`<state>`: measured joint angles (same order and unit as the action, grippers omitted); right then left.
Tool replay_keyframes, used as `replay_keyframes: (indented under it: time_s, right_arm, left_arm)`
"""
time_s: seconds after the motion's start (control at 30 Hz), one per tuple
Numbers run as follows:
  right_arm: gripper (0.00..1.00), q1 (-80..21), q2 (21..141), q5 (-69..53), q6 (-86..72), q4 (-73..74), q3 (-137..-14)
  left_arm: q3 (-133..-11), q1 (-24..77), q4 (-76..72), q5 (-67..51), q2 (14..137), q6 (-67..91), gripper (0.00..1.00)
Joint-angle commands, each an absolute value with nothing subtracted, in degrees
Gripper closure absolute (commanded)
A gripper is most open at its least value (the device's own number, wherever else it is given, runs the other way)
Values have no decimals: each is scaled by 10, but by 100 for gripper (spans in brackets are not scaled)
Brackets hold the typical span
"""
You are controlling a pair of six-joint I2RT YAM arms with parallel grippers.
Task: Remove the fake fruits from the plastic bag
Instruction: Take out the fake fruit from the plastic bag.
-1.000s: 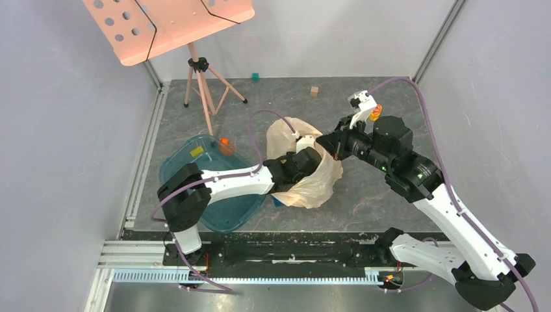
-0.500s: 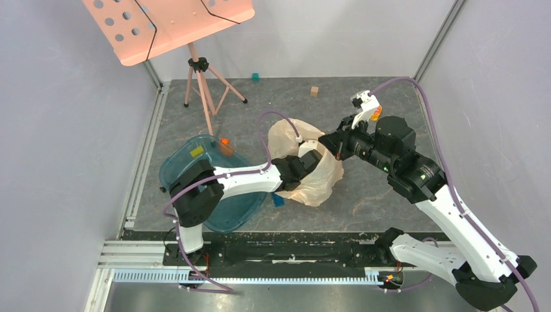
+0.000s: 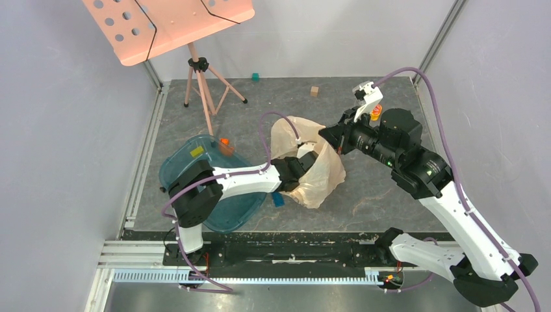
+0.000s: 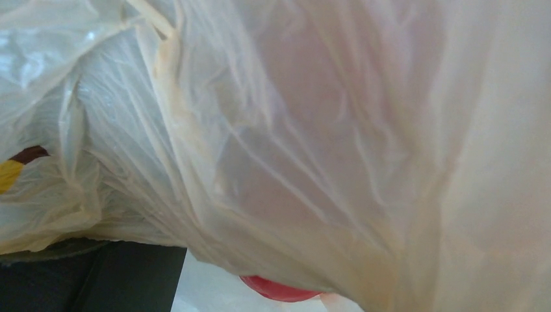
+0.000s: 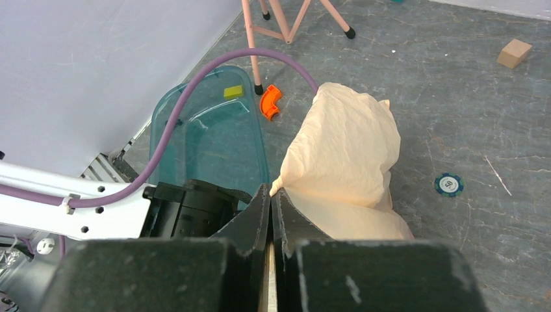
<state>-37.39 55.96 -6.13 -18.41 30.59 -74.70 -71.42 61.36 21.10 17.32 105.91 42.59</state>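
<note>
Round blue chip [image 5: 448, 184] on the grey table [image 5: 468, 110], centre marking possibly 50

We see a peach-beige bag [image 3: 321, 175] with a shiny red fruit [image 4: 279, 290] under it. The tray [image 3: 185, 164] is see-through teal, with a yellow bit [image 3: 197, 151] inside. The floor [image 3: 377, 188] is grey with pale streaks.

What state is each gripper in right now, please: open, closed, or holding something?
Left gripper: open, buried inside the plastic bag; no grip visible.
Right gripper: shut, pinching the plastic bag's edge.
</note>
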Motion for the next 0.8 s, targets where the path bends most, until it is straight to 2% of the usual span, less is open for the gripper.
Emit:
replay_keyframes:
  time_s: [0.0, 0.53, 0.77]
  right_arm:
    - [100, -376, 550, -60, -178, 265, -768]
    - [100, -376, 540, -58, -188, 250, -732]
    - [100, -376, 529, -48, -185, 254, -729]
  left_arm:
    - [-685, 613, 198, 143, 1040, 408, 0]
    - [-641, 622, 216, 134, 1061, 416, 1]
    - [-648, 622, 195, 135, 1062, 417, 36]
